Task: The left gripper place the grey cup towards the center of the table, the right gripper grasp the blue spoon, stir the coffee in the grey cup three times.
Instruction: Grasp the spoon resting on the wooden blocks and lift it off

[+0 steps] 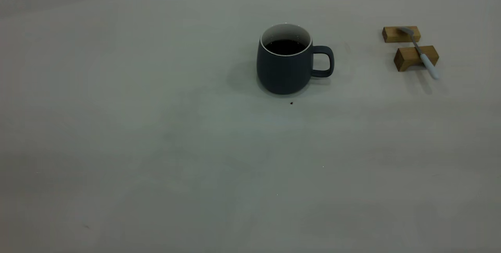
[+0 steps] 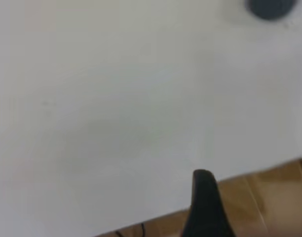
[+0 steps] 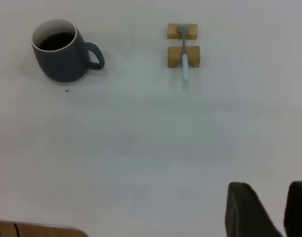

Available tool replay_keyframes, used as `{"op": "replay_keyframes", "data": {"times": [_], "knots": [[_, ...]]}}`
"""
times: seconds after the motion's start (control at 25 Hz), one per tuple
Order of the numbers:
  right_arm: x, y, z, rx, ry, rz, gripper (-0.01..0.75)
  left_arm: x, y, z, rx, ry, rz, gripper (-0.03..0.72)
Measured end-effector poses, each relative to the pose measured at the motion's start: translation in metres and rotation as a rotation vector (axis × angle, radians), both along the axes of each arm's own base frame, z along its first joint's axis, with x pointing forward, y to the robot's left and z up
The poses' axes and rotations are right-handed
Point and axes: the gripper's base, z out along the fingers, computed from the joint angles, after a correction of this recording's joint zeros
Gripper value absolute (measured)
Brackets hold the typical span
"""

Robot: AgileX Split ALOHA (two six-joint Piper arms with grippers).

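The grey cup [image 1: 283,69] stands upright near the middle of the table [image 1: 156,147], its handle pointing right, with dark coffee [image 1: 285,46] inside. The blue spoon [image 1: 422,55] rests across two wooden blocks at the far right, apart from the cup. Neither gripper shows in the exterior view. In the right wrist view, the right gripper [image 3: 269,186] hangs open and empty, well short of the cup [image 3: 62,57] and the spoon [image 3: 184,54]. In the left wrist view, the left gripper [image 2: 205,197] is over the table's edge, far from the cup [image 2: 269,9].
The two wooden blocks [image 1: 401,34] [image 1: 415,57] lie one behind the other under the spoon. A tiny dark speck [image 1: 291,103] sits just in front of the cup. Brown floor [image 2: 269,197] shows past the table edge.
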Motion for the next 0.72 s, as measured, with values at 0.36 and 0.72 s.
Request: {"op": "replay_keyframes", "data": {"times": [0.36, 0.72], "knots": [[0.0000, 0.0000, 0.0000, 0.000, 0.000, 0.000, 0.238, -0.0060, -0.0029, -0.0009, -0.003, -0.030, 0.267, 0.585], [0.0000, 0.0000, 0.0000, 0.000, 0.000, 0.000, 0.238, -0.0060, -0.0038, -0.0009, -0.001, -0.031, 0.330, 0.585]]}}
